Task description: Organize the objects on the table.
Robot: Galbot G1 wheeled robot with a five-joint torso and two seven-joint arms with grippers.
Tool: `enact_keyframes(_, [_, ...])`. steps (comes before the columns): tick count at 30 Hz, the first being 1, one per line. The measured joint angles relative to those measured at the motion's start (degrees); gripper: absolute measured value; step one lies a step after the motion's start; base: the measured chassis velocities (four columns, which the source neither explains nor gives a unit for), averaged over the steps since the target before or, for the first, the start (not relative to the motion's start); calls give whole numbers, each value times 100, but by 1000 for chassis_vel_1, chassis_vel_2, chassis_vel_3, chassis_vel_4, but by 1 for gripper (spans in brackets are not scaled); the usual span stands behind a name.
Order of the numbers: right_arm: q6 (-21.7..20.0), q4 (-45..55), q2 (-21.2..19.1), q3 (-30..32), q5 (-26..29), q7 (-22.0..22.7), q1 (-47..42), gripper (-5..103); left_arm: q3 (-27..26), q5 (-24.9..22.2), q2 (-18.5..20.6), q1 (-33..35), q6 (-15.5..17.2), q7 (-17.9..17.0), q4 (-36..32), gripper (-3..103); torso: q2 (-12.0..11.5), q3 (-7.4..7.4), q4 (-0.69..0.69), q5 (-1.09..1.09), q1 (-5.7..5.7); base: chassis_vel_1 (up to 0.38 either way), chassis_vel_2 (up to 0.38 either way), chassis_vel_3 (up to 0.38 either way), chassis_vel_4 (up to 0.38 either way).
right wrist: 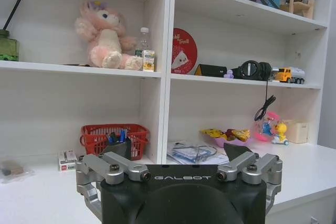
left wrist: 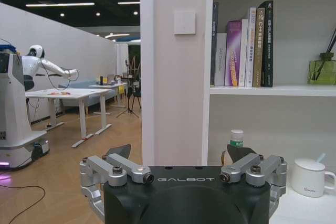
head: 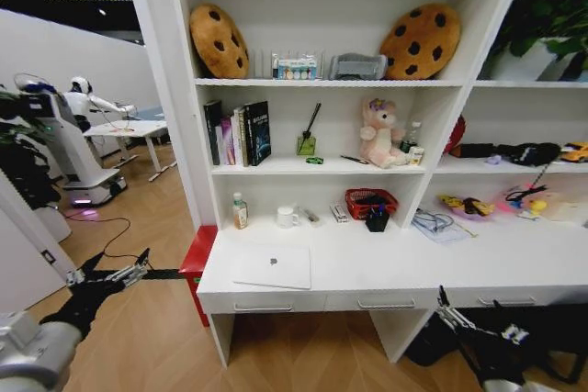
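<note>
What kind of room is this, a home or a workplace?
Probably an open office or robotics lab staged like a home study: another white robot stands by work tables behind, while white shelving holds books above a desk with a laptop.

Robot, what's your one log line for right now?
left gripper: open, low, left of desk | right gripper: open, above desk level | laptop: closed, on desk, untouched

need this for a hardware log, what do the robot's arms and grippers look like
Both grippers, left and right, share one build: a glossy black housing marked GALBOT in pale letters, silver metal finger linkages with dark bolts, and black fingertips. In the head view the left arm is black with a grey segment.
</note>
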Motion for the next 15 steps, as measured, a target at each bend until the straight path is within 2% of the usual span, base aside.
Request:
enact_keyframes(6, [0, 0, 0, 0, 0, -1, 1, 100, 0, 0, 0, 0, 0, 0, 0, 100, 0, -1, 0, 0, -2, -58, -63, 52, 66])
enact_keyframes(15, [0, 0, 0, 0, 0, 0, -2, 100, 0, 0, 0, 0, 0, 0, 0, 100, 4, -3, 2, 4, -9, -92, -227, 86, 219])
